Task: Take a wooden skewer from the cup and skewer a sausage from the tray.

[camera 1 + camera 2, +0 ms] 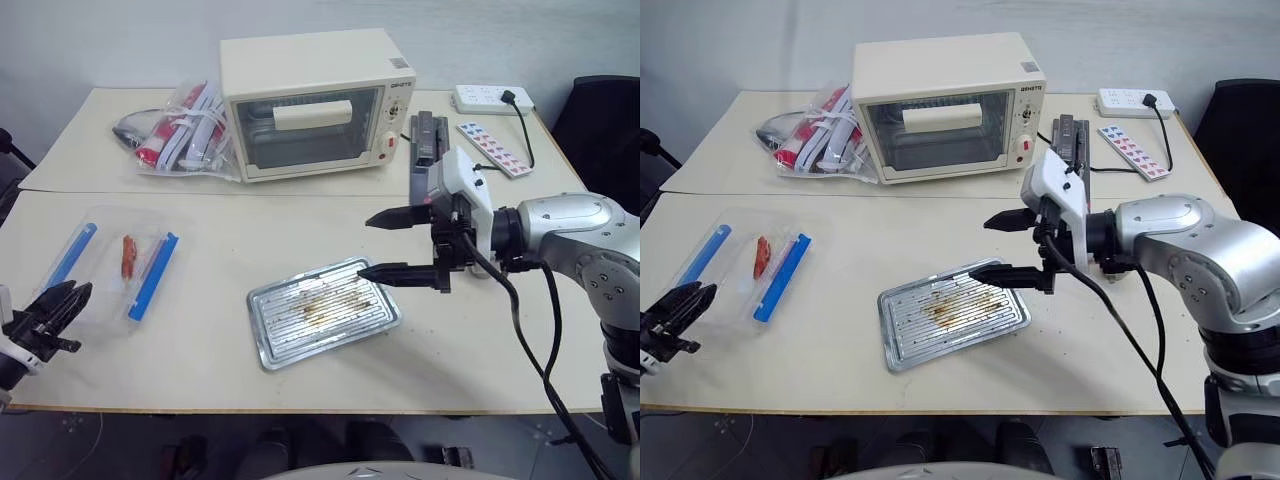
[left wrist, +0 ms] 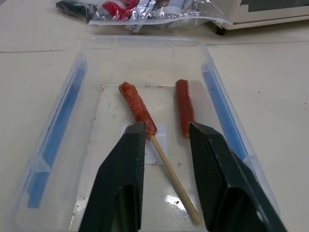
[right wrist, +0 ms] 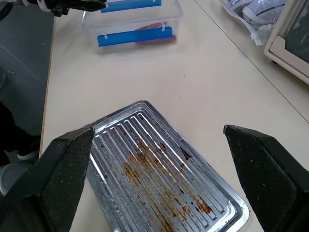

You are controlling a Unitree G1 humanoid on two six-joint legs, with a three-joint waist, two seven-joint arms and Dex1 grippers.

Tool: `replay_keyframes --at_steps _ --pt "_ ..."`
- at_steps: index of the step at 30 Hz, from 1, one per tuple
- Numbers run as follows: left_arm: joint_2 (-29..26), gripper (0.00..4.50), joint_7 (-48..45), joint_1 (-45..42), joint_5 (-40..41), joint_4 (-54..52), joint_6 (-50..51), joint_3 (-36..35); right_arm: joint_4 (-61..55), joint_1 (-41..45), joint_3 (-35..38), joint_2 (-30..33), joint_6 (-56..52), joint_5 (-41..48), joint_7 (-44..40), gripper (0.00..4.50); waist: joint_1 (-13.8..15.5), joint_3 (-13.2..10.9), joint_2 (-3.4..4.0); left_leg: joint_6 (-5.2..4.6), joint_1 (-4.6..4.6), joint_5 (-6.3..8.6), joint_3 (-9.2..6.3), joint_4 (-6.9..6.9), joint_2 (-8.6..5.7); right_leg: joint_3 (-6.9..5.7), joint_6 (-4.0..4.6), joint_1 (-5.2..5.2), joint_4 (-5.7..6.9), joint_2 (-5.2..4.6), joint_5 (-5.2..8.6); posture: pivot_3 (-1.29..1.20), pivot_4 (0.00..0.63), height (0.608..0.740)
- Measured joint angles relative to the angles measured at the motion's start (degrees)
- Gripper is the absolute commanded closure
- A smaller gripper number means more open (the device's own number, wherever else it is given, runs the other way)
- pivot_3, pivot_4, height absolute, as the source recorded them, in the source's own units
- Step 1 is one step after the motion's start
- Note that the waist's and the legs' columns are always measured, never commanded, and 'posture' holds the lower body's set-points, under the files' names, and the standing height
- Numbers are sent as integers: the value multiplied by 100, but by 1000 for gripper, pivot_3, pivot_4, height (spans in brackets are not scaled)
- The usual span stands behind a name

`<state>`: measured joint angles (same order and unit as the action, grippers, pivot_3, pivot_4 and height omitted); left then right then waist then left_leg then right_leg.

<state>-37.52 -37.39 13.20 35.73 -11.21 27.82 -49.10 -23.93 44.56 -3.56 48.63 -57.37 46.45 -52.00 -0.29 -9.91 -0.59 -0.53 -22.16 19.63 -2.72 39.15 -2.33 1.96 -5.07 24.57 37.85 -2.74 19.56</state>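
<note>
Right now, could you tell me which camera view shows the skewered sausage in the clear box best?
The left wrist view: the skewered sausage lies close up, stick visible. In the eye views it is a small red streak; the right wrist view gives a distant red glimpse.

We see the tray (image 3: 159,179) as ribbed, shiny silver metal, mottled with rough brown grease. The box (image 2: 145,53) near the table's left edge looks like clear glossy plastic with blue plastic strips. In it the sausage (image 2: 138,107) has a rough, grainy red skin, on a pale matt wooden skewer (image 2: 175,180). The table (image 1: 230,380) is matt and smooth.
</note>
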Motion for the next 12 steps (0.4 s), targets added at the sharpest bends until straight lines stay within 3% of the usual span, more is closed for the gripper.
replay_keyframes --at_steps 5,12 --pt "-366 2484 -433 665 617 -29 411 -1042 88 -8 -8 -62 94 -69 -71 19 2 0 0 0 0 0 0 -1 0 0 1 -1 -2 0 0 0 150 740" --pt "-869 2484 -1739 2098 1025 339 687 -2456 206 -24 -51 -128 225 -194 -265 19 6 -4 -4 -2 4 3 -2 -6 3 -6 6 -4 -8 -1 3 0 150 740"
